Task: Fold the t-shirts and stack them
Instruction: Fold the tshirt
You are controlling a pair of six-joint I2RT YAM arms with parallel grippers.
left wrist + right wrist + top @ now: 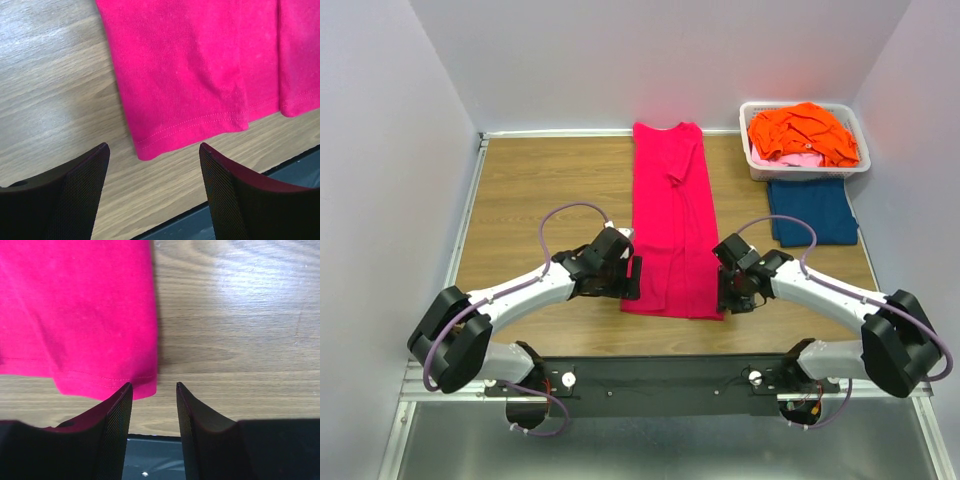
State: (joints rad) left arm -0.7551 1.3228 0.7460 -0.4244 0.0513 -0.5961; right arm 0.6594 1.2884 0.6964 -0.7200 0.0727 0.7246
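A magenta-pink t-shirt point(671, 215) lies folded into a long narrow strip down the middle of the table, hem toward me. My left gripper point(633, 277) is open and empty by the hem's left corner point(142, 150). My right gripper point(724, 290) is open and empty by the hem's right corner point(145, 387), just above the cloth edge. A dark blue t-shirt point(812, 210) lies folded at the right. Orange shirts point(804, 131) and a pale pink one point(798, 158) lie in the white basket point(756, 166).
The basket stands at the back right corner by the wall. The table's near edge and the dark mounting rail point(660, 375) run just below the hem. Walls close the left, back and right sides.
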